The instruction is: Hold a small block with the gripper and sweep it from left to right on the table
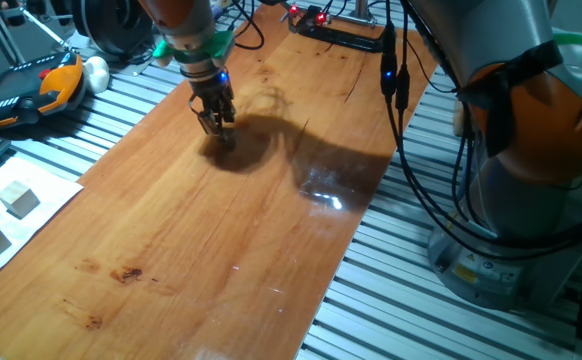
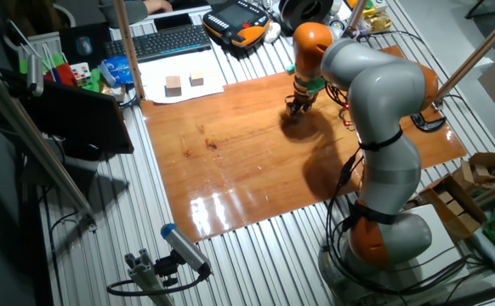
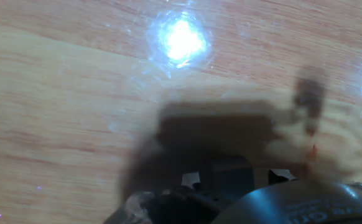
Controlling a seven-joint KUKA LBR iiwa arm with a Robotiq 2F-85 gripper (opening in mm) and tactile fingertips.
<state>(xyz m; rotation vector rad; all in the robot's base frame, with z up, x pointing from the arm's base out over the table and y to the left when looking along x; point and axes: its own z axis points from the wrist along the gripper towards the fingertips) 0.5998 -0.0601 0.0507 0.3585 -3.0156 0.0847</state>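
Two pale wooden cubes (image 1: 1, 218) on white paper (image 2: 179, 87), keyboard (image 2: 169, 40), orange-black pendant (image 1: 33, 92)

Robotics lab; ribbed aluminium bench (image 1: 411, 300)

Glossy reddish-brown table (image 1: 201, 240) under an orange-and-grey arm (image 2: 375, 93)

Dark knots and grain streaks mark the board; the black gripper (image 1: 215, 119) shows a blue light and teal ring; two pale wooden cubes (image 2: 184, 82) sit on white paper (image 2: 158, 79).
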